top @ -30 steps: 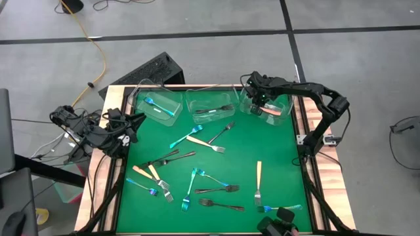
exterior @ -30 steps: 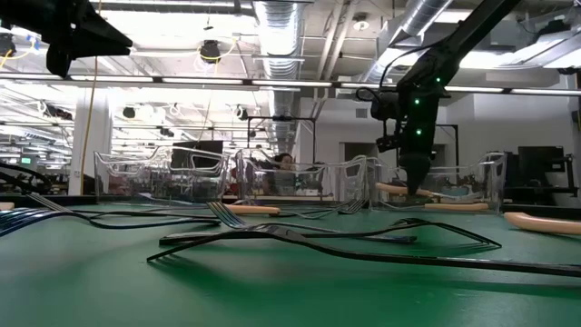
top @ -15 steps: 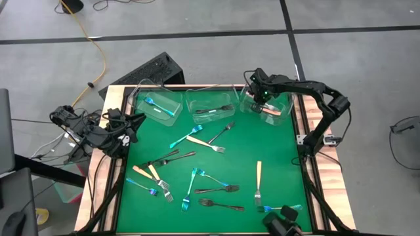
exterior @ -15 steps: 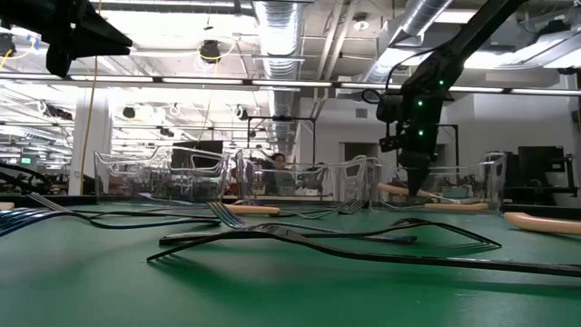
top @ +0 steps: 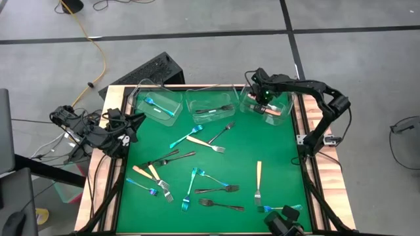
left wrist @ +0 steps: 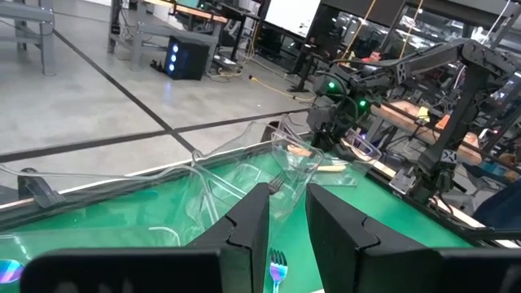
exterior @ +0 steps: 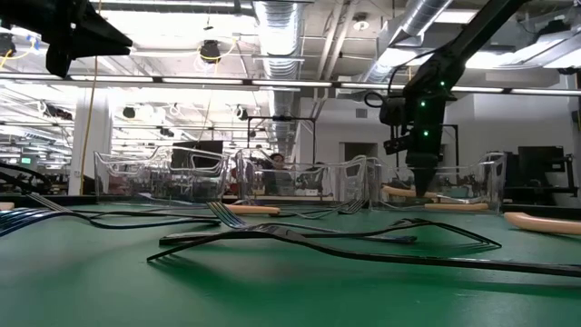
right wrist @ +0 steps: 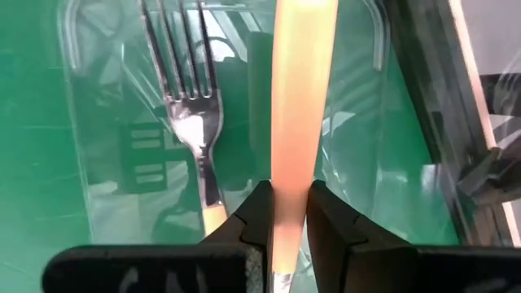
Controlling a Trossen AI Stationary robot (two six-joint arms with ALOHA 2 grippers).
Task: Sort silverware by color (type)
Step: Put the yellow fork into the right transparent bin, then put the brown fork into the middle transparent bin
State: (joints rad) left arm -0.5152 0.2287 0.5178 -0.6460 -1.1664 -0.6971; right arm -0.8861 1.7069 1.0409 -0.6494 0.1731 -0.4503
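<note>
While my right claw (right wrist: 281,213) hangs over the right tub (top: 268,105) at the far right corner of the mat, its fingers (right wrist: 254,213) are closed to a narrow gap on the tan handle of a cream fork (right wrist: 303,98), which points straight out from between them. Below it in the tub lies a second fork (right wrist: 189,89), silver tines up against the clear floor, its handle running under my finger. From the low view my claw points down inside the tub walls, with a tan handle (exterior: 399,192) lying flat beside it.

Next along the far edge, the middle tub (top: 211,106) holds dark forks (top: 213,110), and the left tub (top: 159,105) holds one blue fork (top: 152,103).

Out on the green mat (top: 243,154) the rest lie scattered: a teal fork (top: 185,136) crossing a cream one near the middle, a black fork (top: 222,132) just beside them, another cream fork (top: 258,179) alone toward the right, and a mixed cluster toward the near left; how many lie there I can't quite count.

My left claw (top: 136,120) waits above the table's left edge, fingers (left wrist: 251,228) a little apart and holding nothing.
</note>
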